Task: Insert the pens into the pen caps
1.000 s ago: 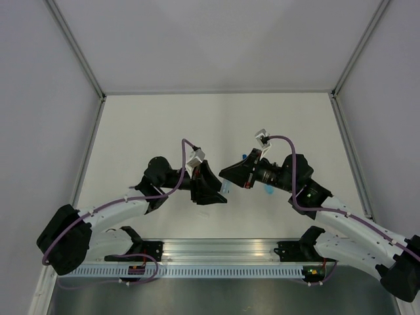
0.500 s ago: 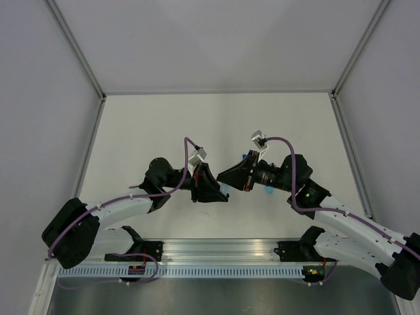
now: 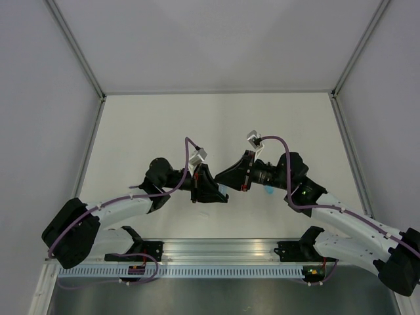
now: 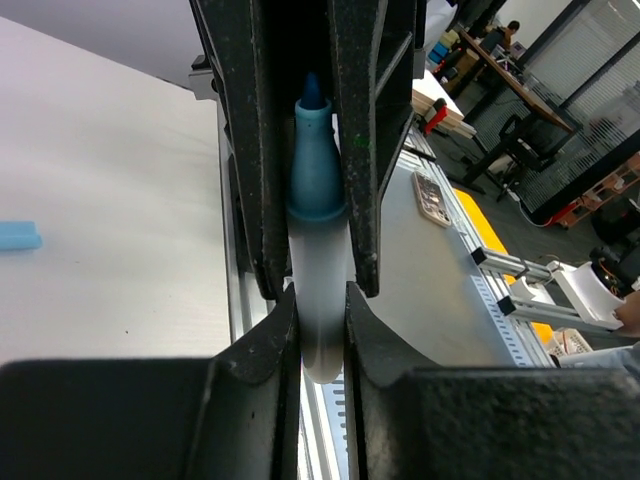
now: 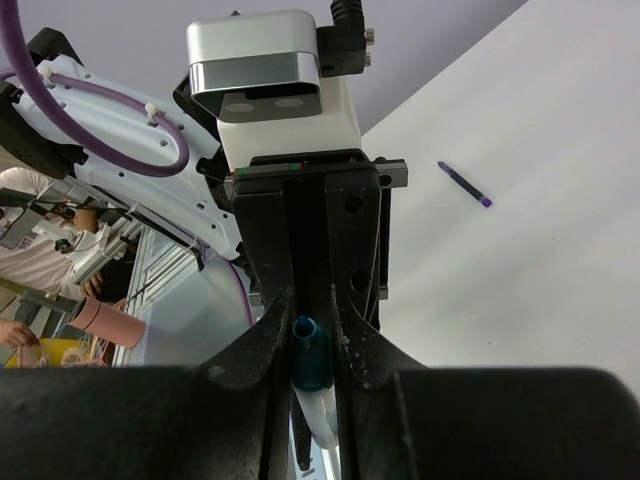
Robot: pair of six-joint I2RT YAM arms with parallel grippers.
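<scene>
left end effector and right end effector pinch one white pen; one dark pen aside.

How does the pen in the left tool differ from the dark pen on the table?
The white pen has a pale barrel and blue tip; the dark pen is dark throughout. The white pen is clamped in the left tool; the dark pen lies loose on the table. Both are straight.

Both arms bowed inward, left pincer and right pincer nose to nose, each closed to a narrow gap.
</scene>
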